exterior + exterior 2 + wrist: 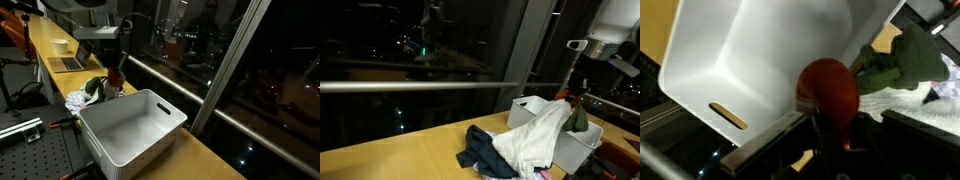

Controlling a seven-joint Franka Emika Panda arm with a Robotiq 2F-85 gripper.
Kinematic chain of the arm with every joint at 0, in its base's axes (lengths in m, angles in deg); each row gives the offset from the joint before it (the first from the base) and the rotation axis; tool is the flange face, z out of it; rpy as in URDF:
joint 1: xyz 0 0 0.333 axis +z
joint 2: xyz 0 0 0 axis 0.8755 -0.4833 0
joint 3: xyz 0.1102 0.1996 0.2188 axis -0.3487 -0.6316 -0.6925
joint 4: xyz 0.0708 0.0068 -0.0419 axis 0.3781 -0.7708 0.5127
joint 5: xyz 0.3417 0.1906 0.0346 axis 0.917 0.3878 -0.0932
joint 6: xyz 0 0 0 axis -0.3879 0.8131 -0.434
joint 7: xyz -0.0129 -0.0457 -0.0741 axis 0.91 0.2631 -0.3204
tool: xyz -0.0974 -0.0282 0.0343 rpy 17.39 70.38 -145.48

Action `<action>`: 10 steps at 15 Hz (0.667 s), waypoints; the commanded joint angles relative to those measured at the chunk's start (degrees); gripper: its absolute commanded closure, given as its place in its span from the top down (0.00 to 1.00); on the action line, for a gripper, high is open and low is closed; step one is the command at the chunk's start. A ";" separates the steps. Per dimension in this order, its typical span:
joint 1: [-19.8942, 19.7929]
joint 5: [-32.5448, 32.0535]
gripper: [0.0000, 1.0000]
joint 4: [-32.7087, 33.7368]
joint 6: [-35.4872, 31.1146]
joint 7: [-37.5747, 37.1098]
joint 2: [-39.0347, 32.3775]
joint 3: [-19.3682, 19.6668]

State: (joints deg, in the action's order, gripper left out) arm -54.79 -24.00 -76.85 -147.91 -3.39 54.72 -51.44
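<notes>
Spanning the window side, the wooden worktop [205, 155] carries a white bin [135, 125] with a heap of clothes [520, 145] just beside it. Above the bin's corner nearest the heap, the end effector [118, 72] is clamped on a red cloth [830, 90], and green fabric [905, 60] hangs against it.

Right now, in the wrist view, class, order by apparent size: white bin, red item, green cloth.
1. white bin
2. red item and green cloth look about alike; the red one is nearer, so unranked.
</notes>
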 commanded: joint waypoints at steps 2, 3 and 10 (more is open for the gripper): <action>-2.03 0.73 0.04 -3.50 6.47 6.12 15.20 4.51; -2.42 0.67 0.04 -2.68 8.46 7.70 17.43 5.77; -2.74 -0.36 0.04 18.12 21.32 14.46 16.54 8.70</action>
State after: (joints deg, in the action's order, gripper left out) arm -57.73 -24.04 -69.33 -132.74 8.67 75.21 -42.62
